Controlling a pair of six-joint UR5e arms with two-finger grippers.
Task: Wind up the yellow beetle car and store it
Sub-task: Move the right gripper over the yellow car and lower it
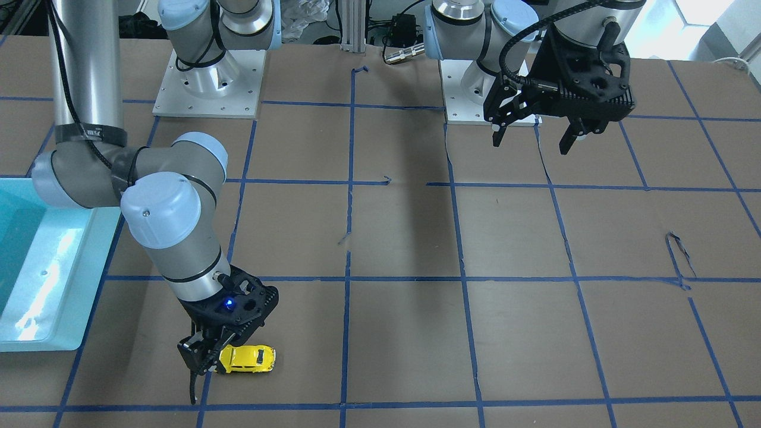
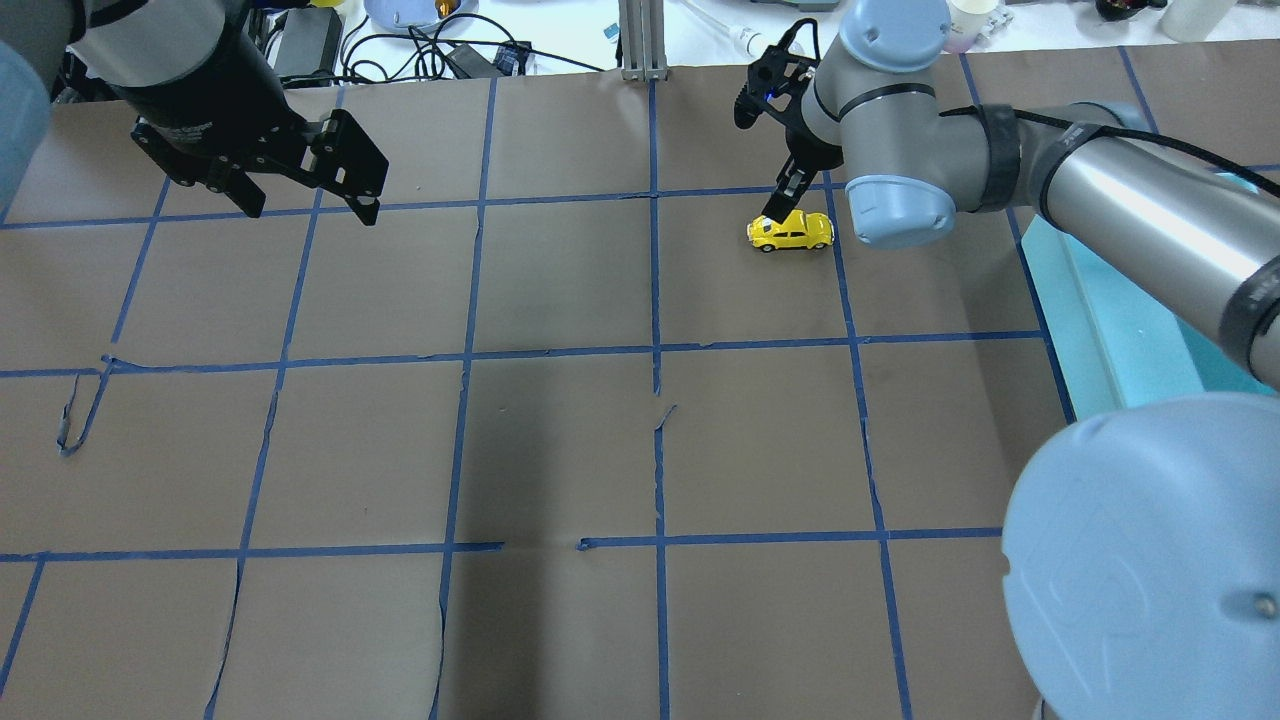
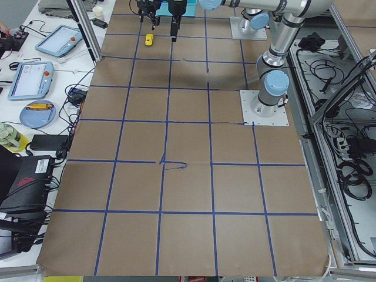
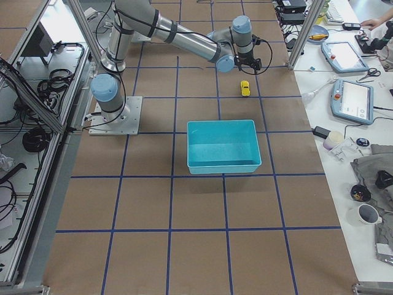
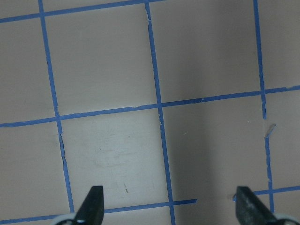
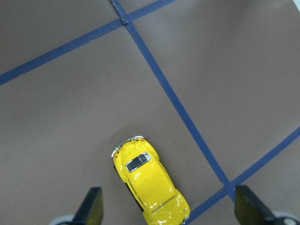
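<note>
The yellow beetle car [image 1: 247, 358] stands on its wheels on the brown paper, near the table's far edge on my right side [image 2: 790, 232]. My right gripper [image 1: 205, 365] is open and points down just above the car's one end. In the right wrist view the car [image 6: 147, 185] lies low in the frame, between the two spread fingertips [image 6: 91, 208], and nothing grips it. My left gripper [image 1: 532, 134] is open and empty, high above the table on my left side [image 2: 300, 195]. Its wrist view shows only paper and tape between its fingertips [image 5: 248, 206].
A turquoise bin [image 4: 221, 124] stands on the table on my right, farther out than the car; its rim shows in the front view [image 1: 59, 261]. Blue tape lines [image 2: 655, 350] divide the paper into squares. Tablets and cables lie beyond the far edge.
</note>
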